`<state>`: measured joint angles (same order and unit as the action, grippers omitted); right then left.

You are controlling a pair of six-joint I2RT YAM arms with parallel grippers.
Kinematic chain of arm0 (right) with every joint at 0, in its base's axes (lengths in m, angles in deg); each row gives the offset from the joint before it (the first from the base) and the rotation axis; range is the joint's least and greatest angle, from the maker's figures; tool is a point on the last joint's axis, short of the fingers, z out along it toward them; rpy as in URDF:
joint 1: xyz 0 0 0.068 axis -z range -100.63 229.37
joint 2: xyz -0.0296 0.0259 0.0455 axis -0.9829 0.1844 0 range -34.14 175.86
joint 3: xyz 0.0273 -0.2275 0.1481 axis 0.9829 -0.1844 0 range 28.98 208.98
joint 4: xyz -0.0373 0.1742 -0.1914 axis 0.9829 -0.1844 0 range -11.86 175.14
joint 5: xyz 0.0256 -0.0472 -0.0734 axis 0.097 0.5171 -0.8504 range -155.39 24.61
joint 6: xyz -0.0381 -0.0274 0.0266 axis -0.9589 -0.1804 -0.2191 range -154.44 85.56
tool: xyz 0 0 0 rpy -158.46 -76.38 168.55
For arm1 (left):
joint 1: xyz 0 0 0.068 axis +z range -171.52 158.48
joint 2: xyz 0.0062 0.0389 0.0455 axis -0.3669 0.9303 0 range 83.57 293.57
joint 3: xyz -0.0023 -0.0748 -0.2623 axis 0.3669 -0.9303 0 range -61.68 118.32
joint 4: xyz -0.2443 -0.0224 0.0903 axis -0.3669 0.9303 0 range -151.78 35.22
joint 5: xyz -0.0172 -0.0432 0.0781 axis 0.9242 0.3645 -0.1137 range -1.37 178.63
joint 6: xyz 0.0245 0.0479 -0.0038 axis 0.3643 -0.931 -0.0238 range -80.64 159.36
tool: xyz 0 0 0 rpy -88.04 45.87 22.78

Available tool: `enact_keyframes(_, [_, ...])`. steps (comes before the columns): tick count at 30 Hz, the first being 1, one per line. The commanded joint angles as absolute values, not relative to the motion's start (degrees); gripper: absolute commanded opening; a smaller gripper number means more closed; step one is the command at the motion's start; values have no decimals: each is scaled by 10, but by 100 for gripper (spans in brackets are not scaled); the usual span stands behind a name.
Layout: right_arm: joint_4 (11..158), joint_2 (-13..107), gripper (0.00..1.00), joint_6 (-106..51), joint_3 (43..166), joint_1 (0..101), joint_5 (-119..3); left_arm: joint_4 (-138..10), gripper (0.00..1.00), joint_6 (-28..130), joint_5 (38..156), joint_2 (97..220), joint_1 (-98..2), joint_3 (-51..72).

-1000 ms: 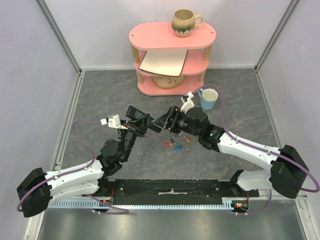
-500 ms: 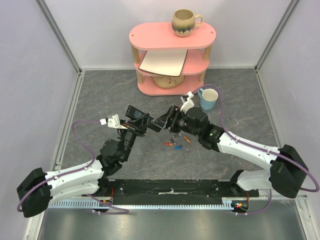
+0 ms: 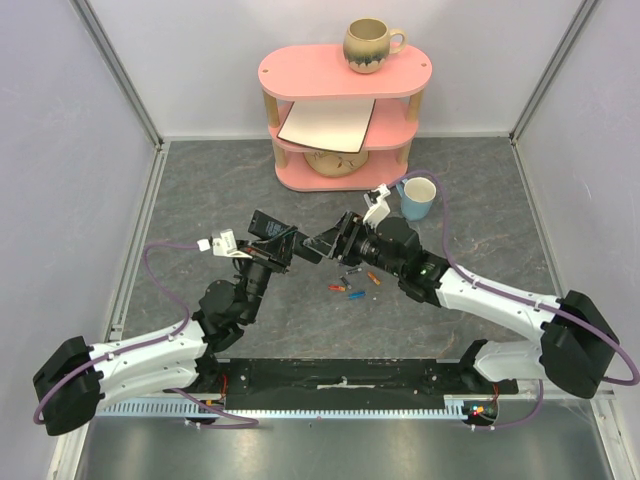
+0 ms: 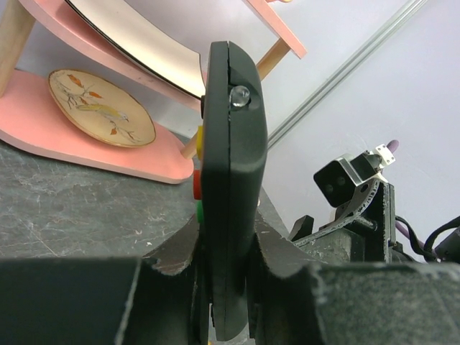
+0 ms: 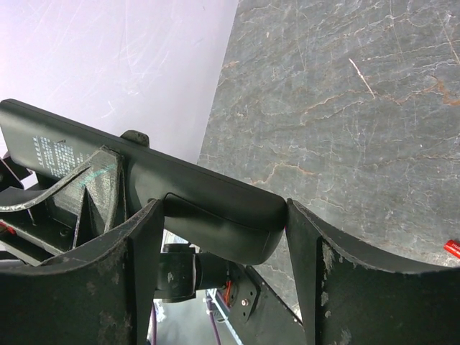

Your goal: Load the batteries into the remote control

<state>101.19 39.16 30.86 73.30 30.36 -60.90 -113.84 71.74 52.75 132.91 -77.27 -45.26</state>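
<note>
The remote control (image 3: 308, 248) is held above the table between both grippers. My left gripper (image 3: 278, 243) is shut on it; in the left wrist view the remote (image 4: 230, 158) stands edge-on between the fingers of the gripper (image 4: 227, 241), coloured buttons on its left face. My right gripper (image 3: 335, 243) is set on the remote's other end; in the right wrist view its fingers (image 5: 144, 244) touch both ends of the back cover part of the remote (image 5: 215, 215). The batteries (image 3: 347, 290), red, blue and orange, lie loose on the table below. One red battery tip (image 5: 451, 246) shows at the edge.
A pink three-tier shelf (image 3: 300, 75) stands at the back with a brown mug (image 3: 372, 45) on top, a white board and a painted plate (image 4: 100, 108) inside. A blue cup (image 3: 418, 198) stands right of the shelf. Grey walls enclose the table.
Both grippers stay on the remote. The left wrist has shifted slightly left; the remote has hardly moved.
</note>
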Motion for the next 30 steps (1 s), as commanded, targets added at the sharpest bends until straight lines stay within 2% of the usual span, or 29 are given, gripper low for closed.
enact_keyframes(1, [1050,378,28,320,722,296,-592,-1189,2,769,534,1324,-782,-452])
enact_keyframes(17, [1075,366,27,322,708,296,-588,-1186,2,797,530,1326,-780,-460])
enact_keyframes(20, [1078,369,48,327,710,296,-583,-1180,2,785,536,1329,-780,-456])
enact_keyframes(21, [1077,369,60,329,711,297,-582,-1177,2,781,541,1330,-780,-453])
enact_keyframes(24, [1075,369,69,336,712,296,-583,-1160,2,759,549,1336,-780,-442])
enact_keyframes(30, [1066,372,75,340,720,296,-584,-1160,2,735,551,1342,-781,-438])
